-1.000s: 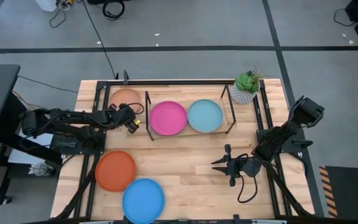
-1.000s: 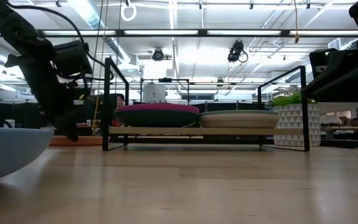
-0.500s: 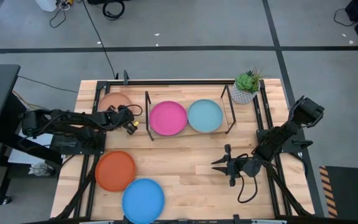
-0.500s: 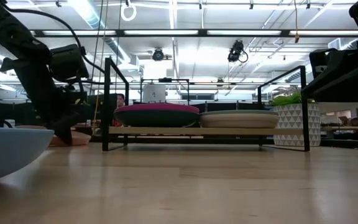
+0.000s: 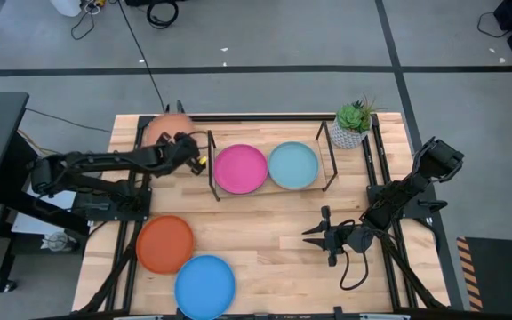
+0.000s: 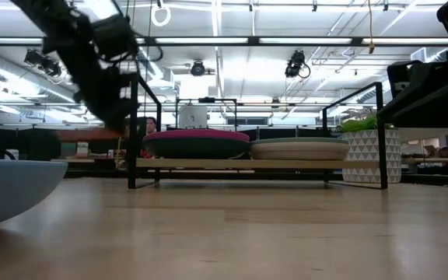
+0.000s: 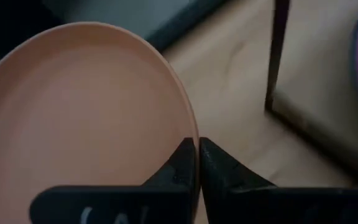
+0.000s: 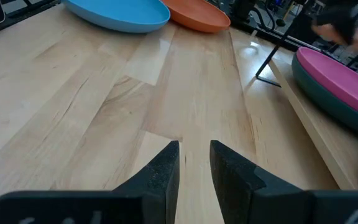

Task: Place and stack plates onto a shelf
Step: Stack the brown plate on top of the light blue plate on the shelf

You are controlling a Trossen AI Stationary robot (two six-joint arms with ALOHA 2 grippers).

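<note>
- We see the left tool (image 7: 197, 163) pinched shut on the rim of the peach plate (image 7: 82, 118), holding it off the desk (image 5: 274, 222) near the far left corner, just beside the left end of the shelf (image 5: 210, 164).
- From above, much of that peach plate shows; the arm covers only the near part of it, and in the low view it is a thin blurred streak.
- On the shelf, we have the magenta plate (image 5: 240, 168) on the left and the light teal plate (image 5: 292, 165) on the right.
- The right wrist view shows a dark teal plate (image 8: 328, 102) under the magenta one; what lies beneath the light teal one we cannot make out from above.
- The orange plate (image 5: 164, 244) and the blue plate (image 5: 204, 285) rest on the desk at the near left, the blue one cut off at the picture's edge.
- The right tool (image 8: 194, 163) sits low over the desk at the near right, fingers slightly apart and gripping nothing.
- A potted plant (image 5: 352, 124) stands past the shelf's right end.
</note>
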